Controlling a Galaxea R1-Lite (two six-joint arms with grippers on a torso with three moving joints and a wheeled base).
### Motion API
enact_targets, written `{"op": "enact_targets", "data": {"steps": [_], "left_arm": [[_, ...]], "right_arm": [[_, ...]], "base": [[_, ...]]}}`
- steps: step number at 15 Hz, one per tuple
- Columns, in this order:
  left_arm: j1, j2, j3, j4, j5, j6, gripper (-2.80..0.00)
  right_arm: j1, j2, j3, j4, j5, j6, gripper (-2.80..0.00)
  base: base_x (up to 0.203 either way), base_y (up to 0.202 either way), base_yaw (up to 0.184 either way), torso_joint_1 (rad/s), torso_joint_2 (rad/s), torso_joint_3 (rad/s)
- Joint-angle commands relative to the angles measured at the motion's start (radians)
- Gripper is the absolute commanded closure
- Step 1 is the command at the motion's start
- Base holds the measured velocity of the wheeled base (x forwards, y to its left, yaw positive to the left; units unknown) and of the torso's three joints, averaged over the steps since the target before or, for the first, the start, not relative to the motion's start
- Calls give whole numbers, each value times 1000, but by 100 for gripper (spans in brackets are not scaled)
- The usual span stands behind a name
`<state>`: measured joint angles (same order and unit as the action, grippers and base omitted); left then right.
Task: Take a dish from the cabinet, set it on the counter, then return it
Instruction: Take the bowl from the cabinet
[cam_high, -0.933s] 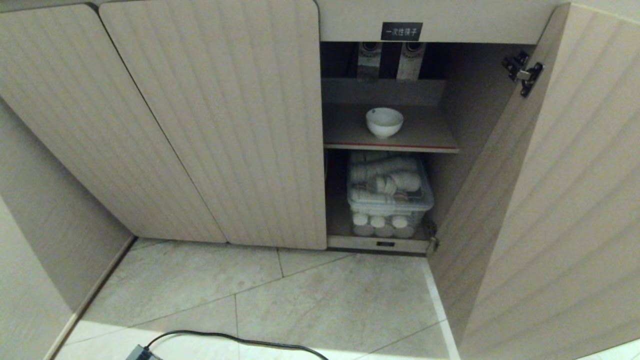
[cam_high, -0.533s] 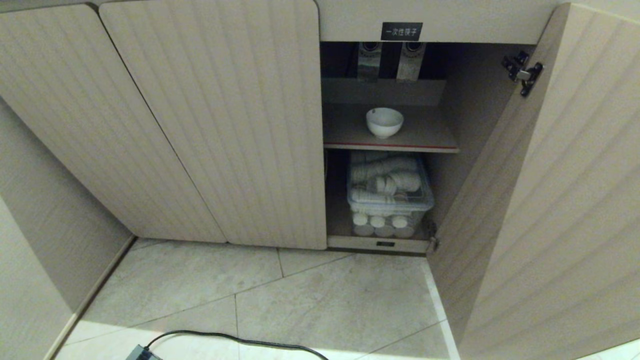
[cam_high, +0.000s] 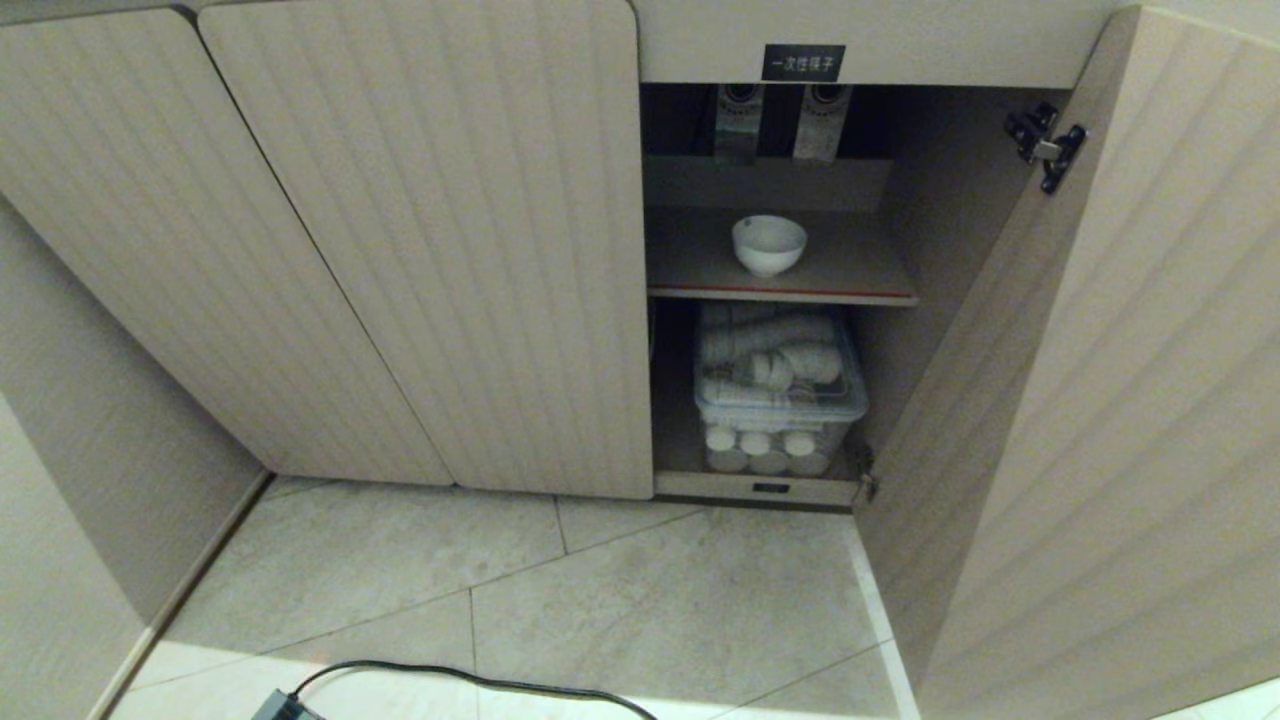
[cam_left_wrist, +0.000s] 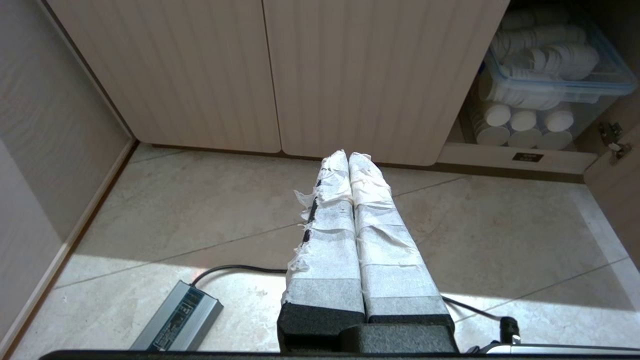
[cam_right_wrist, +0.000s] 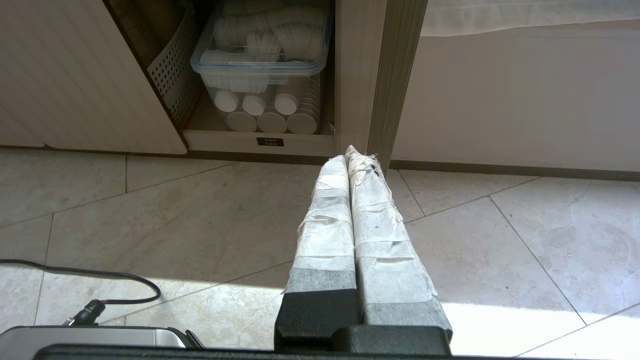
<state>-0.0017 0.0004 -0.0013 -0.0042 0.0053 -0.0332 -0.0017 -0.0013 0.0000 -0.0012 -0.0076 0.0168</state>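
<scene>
On the upper shelf: dish, small white bowl, upright, alone, roughly mid-shelf, a little back from the red front edge
cabinet: beige fluted doors; two left doors shut, right door swung open with its black hinge showing; black label with white characters on the top rail above the open bay
shelf: bare beside the dish, nothing touching it
lower compartment: clear plastic bin with blue-rimmed lid, packed with stacked white cups, more white round lids lined up along its front bottom
behind shelf: two patterned packets hanging at the back top, partly in shadow
floor: pale stone tiles; black cable along the near edge, grey power brick on the tile by the left arm
left gripper: tape-wrapped fingers pressed together, holding nothing, well above the floor facing the shut doors
right gripper: tape-wrapped fingers pressed together, holding nothing, well above the floor, back from the cabinet
counter: out of view
</scene>
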Motion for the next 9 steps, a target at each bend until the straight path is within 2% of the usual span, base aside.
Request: {"op": "enact_targets", "data": {"steps": [1, 9], "left_arm": [[0, 0, 1, 0, 1, -1, 0], [0, 0, 0, 0, 1, -1, 0]], "right_arm": [[0, 1, 0, 0, 0, 0, 0], [0, 1, 0, 0, 0, 0, 0]], "base": [[0, 0, 0, 0, 0, 0], [0, 0, 0, 0, 0, 0]]}}
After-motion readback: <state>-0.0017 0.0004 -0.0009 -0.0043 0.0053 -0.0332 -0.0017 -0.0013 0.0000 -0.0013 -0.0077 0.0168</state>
